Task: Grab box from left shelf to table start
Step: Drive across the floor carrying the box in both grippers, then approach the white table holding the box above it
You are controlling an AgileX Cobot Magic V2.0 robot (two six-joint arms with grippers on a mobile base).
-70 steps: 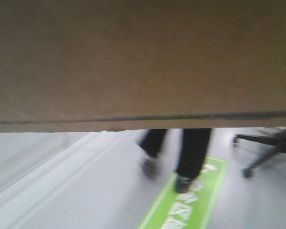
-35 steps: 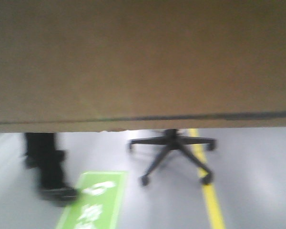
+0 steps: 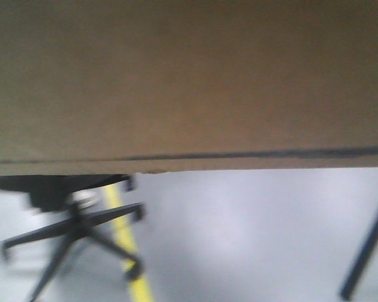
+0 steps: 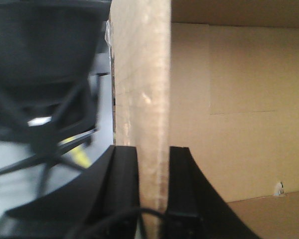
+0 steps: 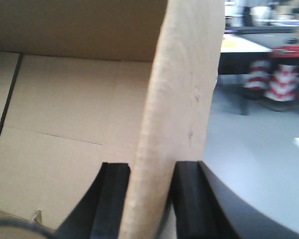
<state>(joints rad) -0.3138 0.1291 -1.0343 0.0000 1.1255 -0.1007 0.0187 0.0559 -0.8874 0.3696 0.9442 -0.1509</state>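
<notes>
Hanging clear of any support, the box point(image 3: 189, 82) fills the upper half of the front view. Its brown face is crossed low down by a thin dark line, and grey floor point(image 3: 252, 233) shows under its bottom edge. The two arms carry it between them. The left gripper point(image 4: 152, 152) is clamped on one side wall, with one black finger outside and one inside. The right gripper point(image 5: 150, 169) pinches the opposite wall the same way, and that wall bows a little above the fingers. Both wrist views look onto bare cardboard inside, and nothing shows in the parts that can be seen.

No shelf appears in any view, so I judge that the box has been taken off the shelf and is now being carried. Below the box the front view shows an office chair point(image 3: 75, 233) and a yellow line point(image 3: 123, 251) on the floor. Both are smeared, which suggests the base is moving.

What remains is to reach the table, lower the box onto it and let go. The right wrist view shows a pale-topped desk point(image 5: 241, 45) far off, beside red-and-white striped barriers point(image 5: 269, 79). I cannot tell whether that desk is the table. Nothing flat lies under the box, so setting it down looks some way off.
</notes>
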